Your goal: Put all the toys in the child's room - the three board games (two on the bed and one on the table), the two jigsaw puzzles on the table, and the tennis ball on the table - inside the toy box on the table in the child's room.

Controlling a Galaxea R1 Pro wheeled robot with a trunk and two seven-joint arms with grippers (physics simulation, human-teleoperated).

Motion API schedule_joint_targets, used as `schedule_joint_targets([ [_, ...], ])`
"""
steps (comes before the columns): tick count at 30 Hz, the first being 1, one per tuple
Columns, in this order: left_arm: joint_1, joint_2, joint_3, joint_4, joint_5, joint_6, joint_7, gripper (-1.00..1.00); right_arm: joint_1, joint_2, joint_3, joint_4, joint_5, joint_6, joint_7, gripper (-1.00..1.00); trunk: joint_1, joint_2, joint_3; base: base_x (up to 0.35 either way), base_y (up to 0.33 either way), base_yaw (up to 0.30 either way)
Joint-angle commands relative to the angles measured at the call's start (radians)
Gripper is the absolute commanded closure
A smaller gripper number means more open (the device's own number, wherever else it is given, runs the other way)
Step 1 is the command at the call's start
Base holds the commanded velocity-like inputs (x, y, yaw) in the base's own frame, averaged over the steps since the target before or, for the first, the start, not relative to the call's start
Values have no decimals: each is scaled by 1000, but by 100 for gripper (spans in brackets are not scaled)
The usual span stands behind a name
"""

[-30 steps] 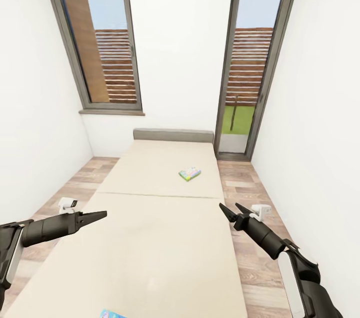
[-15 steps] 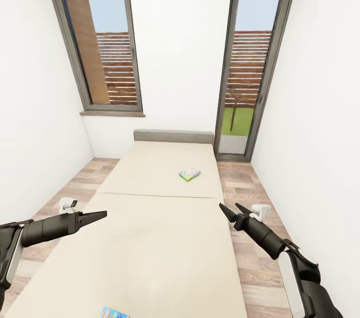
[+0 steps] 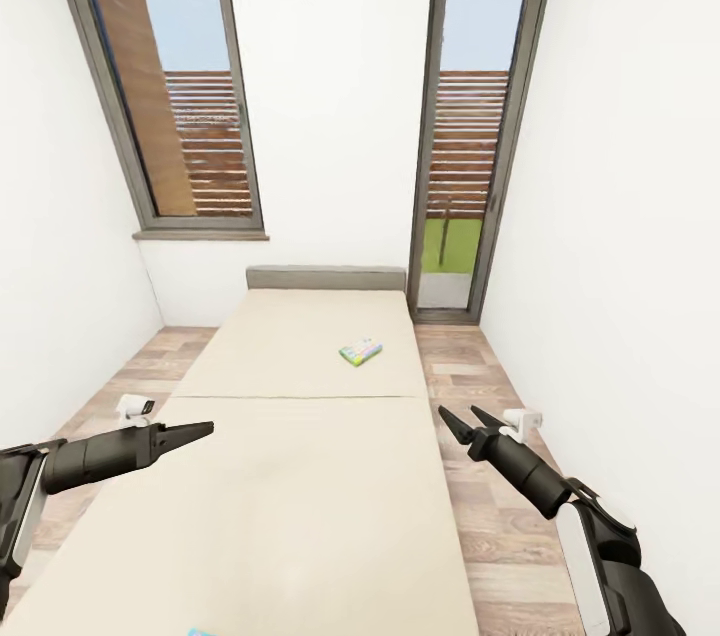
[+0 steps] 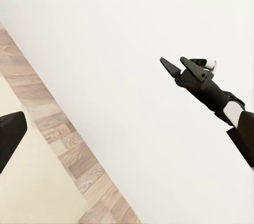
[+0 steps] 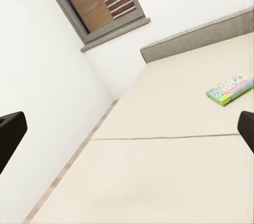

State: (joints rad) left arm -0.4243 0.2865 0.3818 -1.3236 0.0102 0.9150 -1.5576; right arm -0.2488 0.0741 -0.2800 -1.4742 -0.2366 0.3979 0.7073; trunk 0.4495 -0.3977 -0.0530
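Observation:
The bed (image 3: 300, 486) runs away from me with its beige mattress and low grey headboard (image 3: 326, 277). One of the board games (image 3: 360, 351), a flat pale box with a green edge, lies on the far half toward the right; it shows too in the right wrist view (image 5: 230, 89). A blue sliver of a second board game (image 3: 200, 632) peeks in at the bed's near end. My left gripper (image 3: 203, 430) hovers open over the bed's left side, both fingers (image 4: 9, 137) in its wrist view. My right gripper (image 3: 458, 412) hangs open and empty above the bed's right edge.
White walls close in on both sides. A tall grey-framed window (image 3: 170, 86) stands at the back left and a glass door (image 3: 465, 136) at the back right. Strips of wood-plank floor (image 3: 490, 506) run along each side of the bed.
The whole picture has shifted left and down, so the camera has moved. The near board game now only just shows at the bottom edge. Both arms hold the same pose.

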Motion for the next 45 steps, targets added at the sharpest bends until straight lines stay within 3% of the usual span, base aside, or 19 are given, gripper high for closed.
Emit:
schedule_joint_targets([
  [1, -1, 0, 0, 0, -1, 11, -4, -100, -1, 1, -2, 0, -7, 9, 3, -100, 1, -2, -1, -90, 0, -183],
  [11, -1, 0, 0, 0, -2, 11, -4, -100, -1, 2, -2, 0, -6, 9, 2, -100, 1, -2, 8, -39, 2, -128],
  [39, -1, 0, 0, 1, -3, 11, 1, -100, -1, 3, -1, 0, -4, 11, -2, -100, 1, -2, 9, -64, 32, -3],
  [45, -1, 1, 0, 41, -3, 10, 2, -100, -1, 1, -3, -1, -4, 11, -2, -100, 1, -2, 9, 0, 0, 0],
])
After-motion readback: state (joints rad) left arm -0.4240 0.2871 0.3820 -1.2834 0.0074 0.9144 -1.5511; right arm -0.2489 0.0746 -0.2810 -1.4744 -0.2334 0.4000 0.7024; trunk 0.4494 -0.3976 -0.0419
